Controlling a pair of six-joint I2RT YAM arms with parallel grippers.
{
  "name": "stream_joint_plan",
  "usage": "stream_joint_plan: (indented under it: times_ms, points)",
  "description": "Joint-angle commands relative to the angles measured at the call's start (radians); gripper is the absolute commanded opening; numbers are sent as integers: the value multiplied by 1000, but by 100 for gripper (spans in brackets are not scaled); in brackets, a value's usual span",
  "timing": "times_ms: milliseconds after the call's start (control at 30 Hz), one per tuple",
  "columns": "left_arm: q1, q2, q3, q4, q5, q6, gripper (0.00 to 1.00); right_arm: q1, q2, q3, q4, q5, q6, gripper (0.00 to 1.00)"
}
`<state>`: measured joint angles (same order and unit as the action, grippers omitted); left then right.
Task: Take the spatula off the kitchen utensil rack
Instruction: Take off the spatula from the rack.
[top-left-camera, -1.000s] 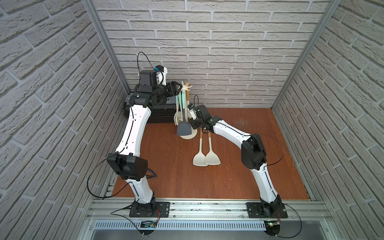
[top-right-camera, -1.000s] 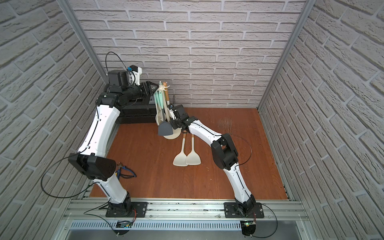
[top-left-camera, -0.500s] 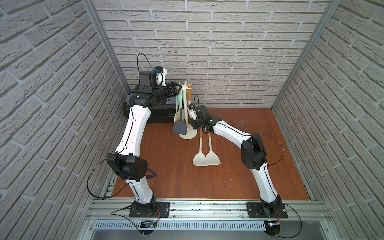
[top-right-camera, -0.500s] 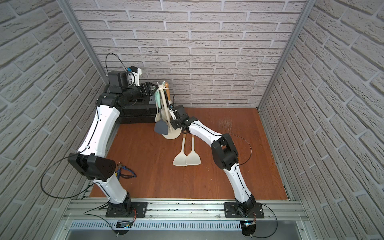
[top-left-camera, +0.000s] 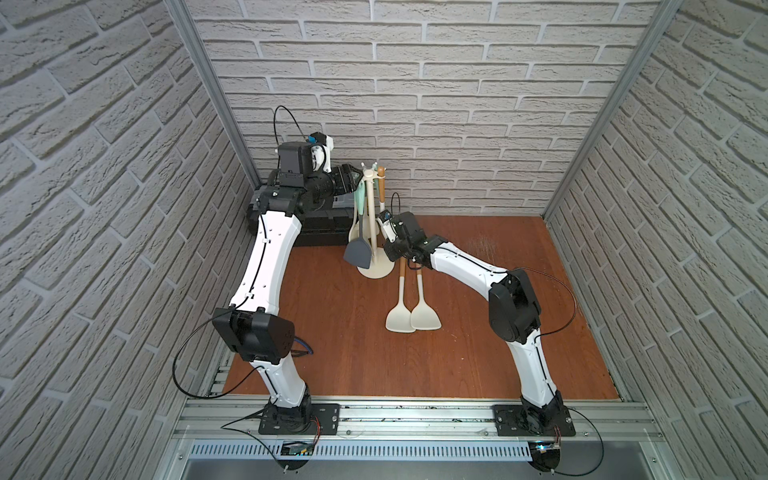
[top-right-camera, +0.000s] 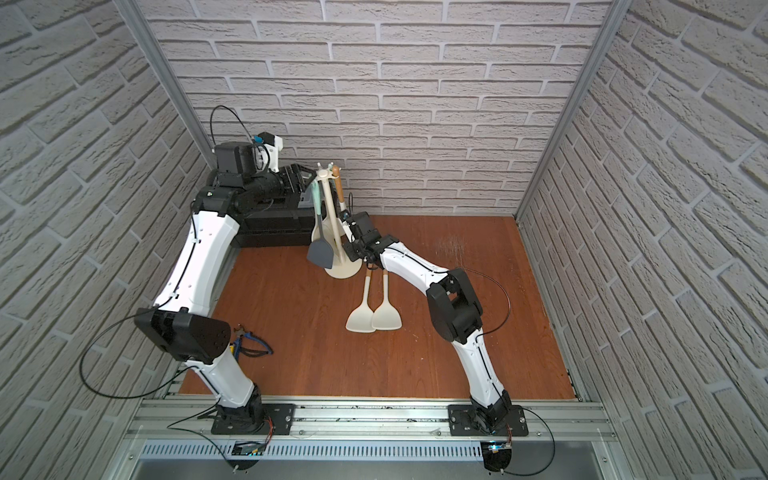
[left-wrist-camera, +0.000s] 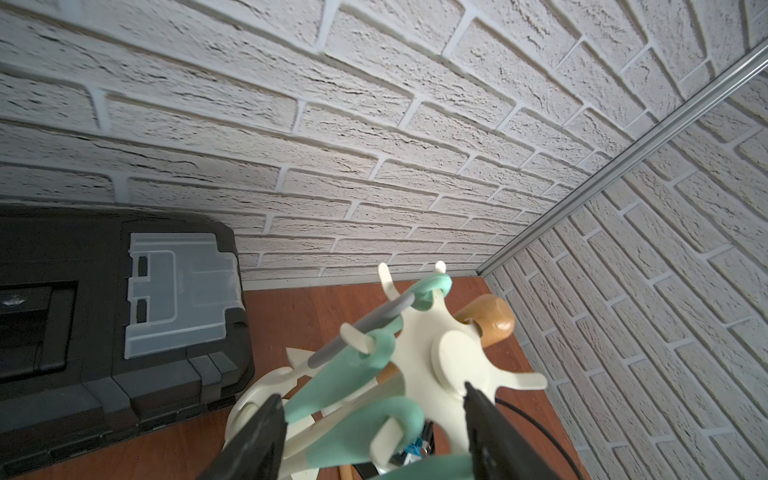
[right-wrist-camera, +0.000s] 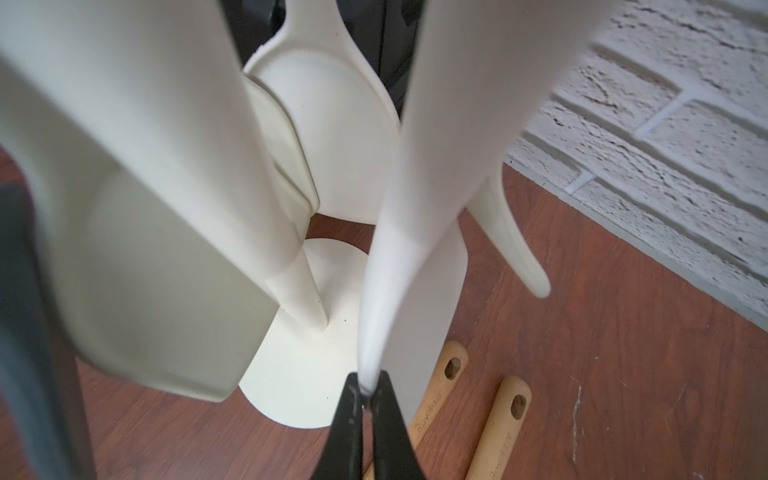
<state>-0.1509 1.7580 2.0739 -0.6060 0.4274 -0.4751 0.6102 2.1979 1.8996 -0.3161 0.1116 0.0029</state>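
Spatula: the spatula (top-left-camera: 380, 192), with a wooden handle and a cream blade, hangs on the kitchen utensil rack (top-left-camera: 369, 216), on the side facing my right arm.
Long axis: close to upright, running alongside the rack's pole.
Pointing: handle end up at the crown of hooks, blade down toward the round disc base.
Right gripper: my right gripper (right-wrist-camera: 365, 388) is closed on the thin lower edge of the spatula's blade (right-wrist-camera: 415, 208), low on the rack and just above the base.
Left gripper: my left gripper (left-wrist-camera: 372, 392) is up at the rack's crown with its jaws wide apart, one on each side of the hooks. I cannot tell whether either jaw touches them.
Rack: it stands upright at the back of the table (top-left-camera: 353, 353), near the brick wall and just beside the black toolbox (left-wrist-camera: 104, 311).
Other hangers: a grey spatula (top-left-camera: 358, 253) with a teal handle hangs on the side toward my left arm, blade down.
On the table: two cream spatulas (top-left-camera: 413, 320) lie side by side under my right forearm, blades toward my base and wooden handles toward the rack.
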Motion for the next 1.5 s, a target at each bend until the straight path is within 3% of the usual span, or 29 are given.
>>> stream_joint_plan:
  times_ms: [0,533,1467]
  points:
    - [5,-34,-12,36,-4,2,69,-11,-96,-18,26,8,45,3]
    - [6,-51,-17,29,-3,3,69,-38,-193,-112,8,-35,66,3]
    - [5,-200,-86,0,-31,1,69,-33,-507,-559,334,-35,133,3]
